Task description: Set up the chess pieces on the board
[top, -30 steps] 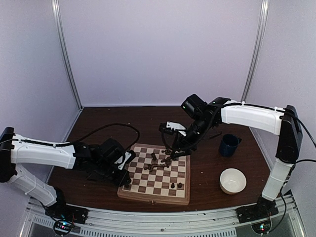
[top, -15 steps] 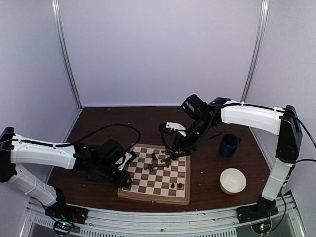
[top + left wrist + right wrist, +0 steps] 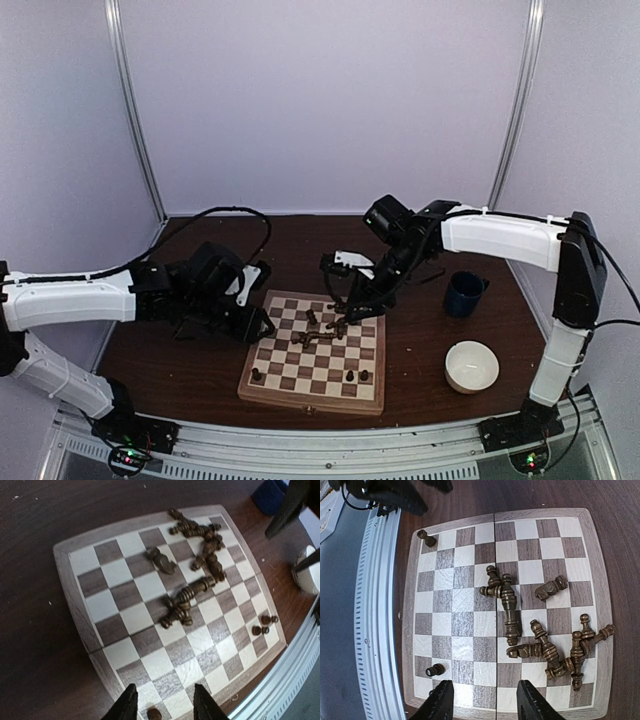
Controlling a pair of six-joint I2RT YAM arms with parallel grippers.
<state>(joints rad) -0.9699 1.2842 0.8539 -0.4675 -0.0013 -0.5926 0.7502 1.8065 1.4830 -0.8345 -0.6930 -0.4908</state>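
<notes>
Left gripper: drawn back to 10 o'clock of board, jaws released.
Right gripper: jaws released, empty.
Chess pieces: heaped at 12 o'clock.

Left pincer, fingers spread, over the board's corner; a lone piece shows between them. Other chess pieces lie toppled mid-board. Dark counter around.

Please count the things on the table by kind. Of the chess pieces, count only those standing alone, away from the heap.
Board: 1
Lone chess pieces: 3
Mug: 1
Bowl: 1
Total: 6
</notes>
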